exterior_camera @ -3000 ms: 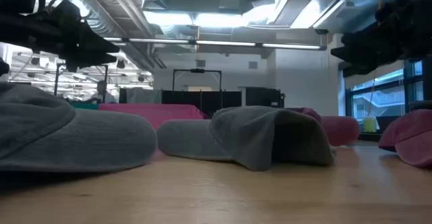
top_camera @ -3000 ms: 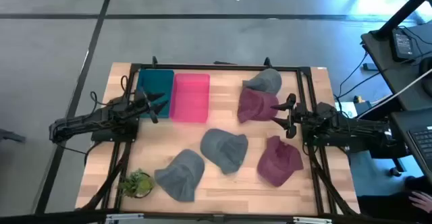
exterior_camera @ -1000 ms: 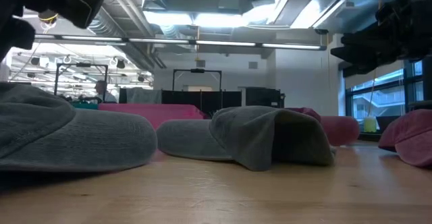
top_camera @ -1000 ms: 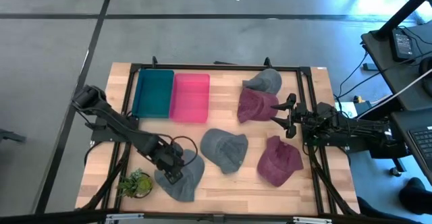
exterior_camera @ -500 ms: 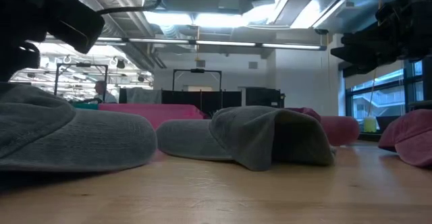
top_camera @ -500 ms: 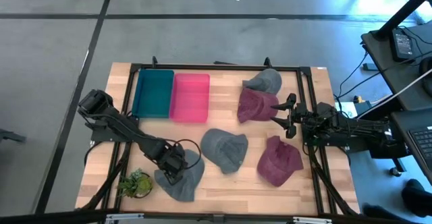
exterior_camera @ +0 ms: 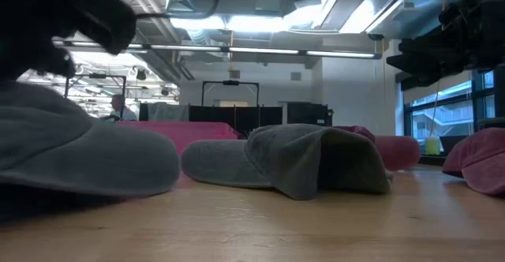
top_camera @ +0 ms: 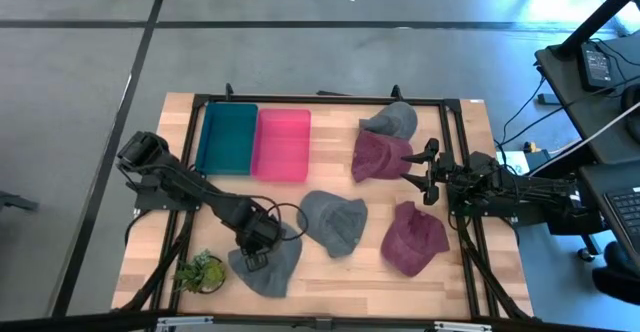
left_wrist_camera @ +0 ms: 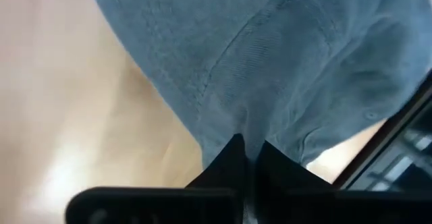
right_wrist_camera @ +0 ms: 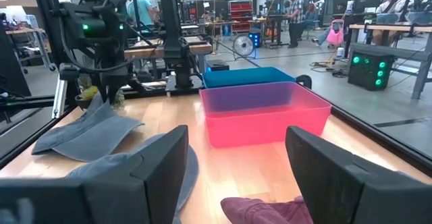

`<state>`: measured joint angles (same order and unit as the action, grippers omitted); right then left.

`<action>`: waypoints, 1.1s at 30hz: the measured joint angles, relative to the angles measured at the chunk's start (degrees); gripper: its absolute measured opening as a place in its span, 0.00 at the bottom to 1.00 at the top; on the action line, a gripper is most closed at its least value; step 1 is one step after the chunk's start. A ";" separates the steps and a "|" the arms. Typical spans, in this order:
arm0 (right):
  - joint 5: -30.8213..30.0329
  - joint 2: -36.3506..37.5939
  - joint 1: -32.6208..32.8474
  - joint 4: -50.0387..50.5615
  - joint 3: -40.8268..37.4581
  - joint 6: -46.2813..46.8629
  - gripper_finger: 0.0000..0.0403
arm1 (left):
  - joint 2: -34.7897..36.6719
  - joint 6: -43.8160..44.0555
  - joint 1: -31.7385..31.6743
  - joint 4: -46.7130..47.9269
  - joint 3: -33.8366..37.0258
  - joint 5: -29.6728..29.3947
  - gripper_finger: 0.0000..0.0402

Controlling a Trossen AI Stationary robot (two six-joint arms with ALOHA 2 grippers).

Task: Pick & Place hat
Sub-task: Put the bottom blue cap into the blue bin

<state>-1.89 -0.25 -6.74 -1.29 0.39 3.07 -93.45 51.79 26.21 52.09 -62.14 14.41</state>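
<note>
Several hats lie on the wooden table. The grey hat (top_camera: 270,264) at the near left rests flat on the table, and my left gripper (top_camera: 257,240) is shut on its far part; it fills the left wrist view as blue-grey cloth (left_wrist_camera: 283,55). A second grey hat (top_camera: 333,220) lies at the centre, a maroon hat (top_camera: 412,237) at the near right. Another maroon hat (top_camera: 378,157) and a grey one (top_camera: 392,122) lie at the far right. My right gripper (top_camera: 418,172) hovers open beside the far maroon hat, touching nothing. My left gripper pinches a raised fold of the grey hat's crown cloth (left_wrist_camera: 233,126) between its two fingers (left_wrist_camera: 229,160). It comes from above, slanting down from the table's left. The hat (exterior_camera: 79,159) still lies on the table under the gripper.
A teal bin (top_camera: 228,138) and a pink bin (top_camera: 282,144) stand side by side at the far left. A small green plant (top_camera: 203,270) sits at the near left corner, close to the held hat. A black frame (top_camera: 330,100) runs round the table.
My left gripper has moved well toward the near side and down over the near-left grey hat and has shut on its cloth. In the low view the hat's crown has changed shape slightly under the gripper. The hat stays on the table.
</note>
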 joint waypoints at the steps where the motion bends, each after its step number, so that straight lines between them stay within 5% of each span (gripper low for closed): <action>1: -0.01 0.00 0.00 0.00 -0.01 0.43 0.62 | 0.00 -2.02 -0.33 2.77 -1.50 -0.26 0.01; 11: -0.01 -0.79 0.01 -0.43 -0.01 5.85 0.62 | 0.00 -33.59 -1.61 27.53 -20.91 -17.24 0.01; 23: 2.10 -18.53 0.02 -18.90 0.01 25.58 0.62 | 0.00 -83.26 -1.63 24.47 -27.74 -55.46 0.01; 33: 3.02 -44.02 3.84 -28.68 12.52 25.10 0.61 | 0.00 -106.64 -3.75 12.31 -27.74 -61.16 0.01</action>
<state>1.13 -44.27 -2.91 -29.96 12.91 28.17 -93.45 -54.85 22.47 64.40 -89.89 -46.75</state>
